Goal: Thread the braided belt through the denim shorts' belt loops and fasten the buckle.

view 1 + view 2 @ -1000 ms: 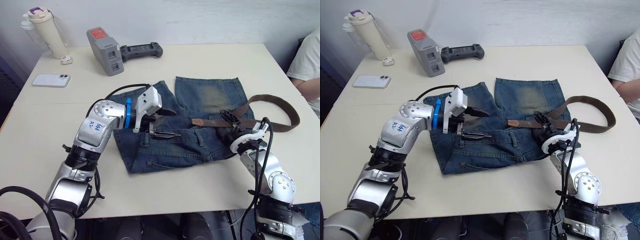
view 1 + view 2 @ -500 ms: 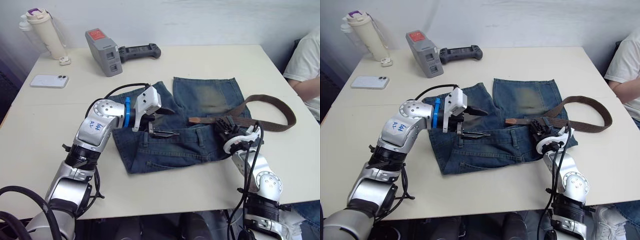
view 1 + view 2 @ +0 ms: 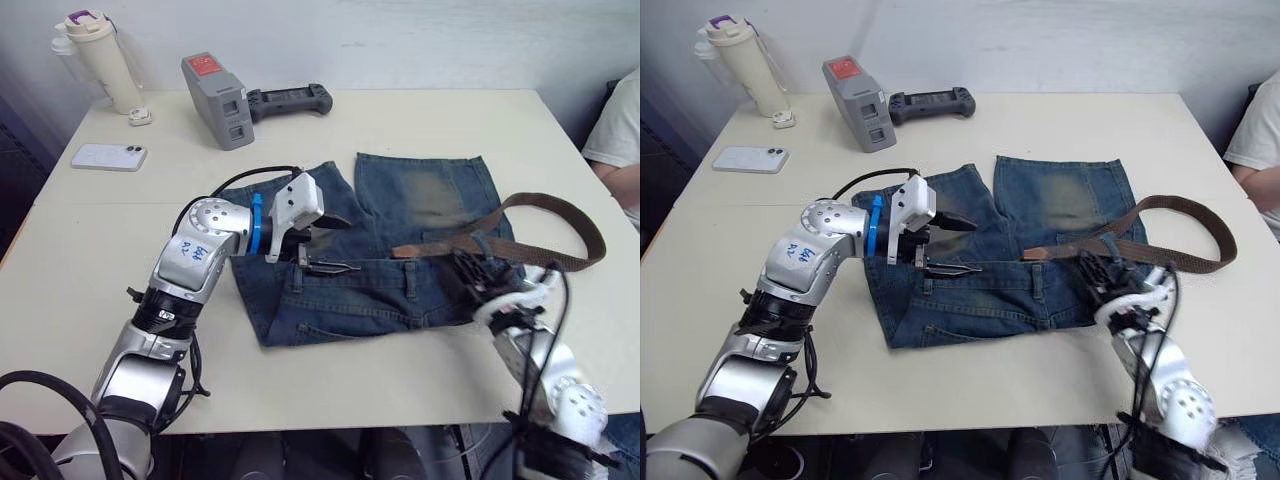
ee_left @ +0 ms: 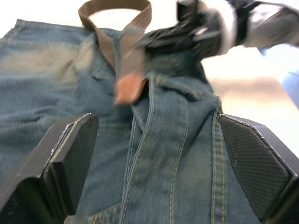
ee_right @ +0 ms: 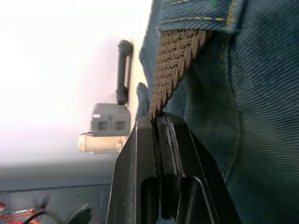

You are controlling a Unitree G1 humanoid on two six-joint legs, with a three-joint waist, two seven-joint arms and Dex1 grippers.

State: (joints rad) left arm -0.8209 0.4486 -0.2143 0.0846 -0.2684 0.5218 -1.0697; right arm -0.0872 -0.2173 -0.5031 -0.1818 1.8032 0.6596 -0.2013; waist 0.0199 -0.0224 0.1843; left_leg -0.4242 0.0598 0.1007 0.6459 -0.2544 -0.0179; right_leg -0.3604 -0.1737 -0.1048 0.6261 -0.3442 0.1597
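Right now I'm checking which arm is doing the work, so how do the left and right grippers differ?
The left gripper is open, fingers spread wide above the denim shorts, holding nothing. The right gripper is shut on the braided belt, which runs out from under a belt loop. The left sits at the middle of the waistband, the right at its end. Both have two black fingers and work over the shorts.

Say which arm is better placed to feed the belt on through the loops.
Right, probably. The right gripper is shut on the braided belt at the denim shorts waistband; the left gripper is open, holding nothing.
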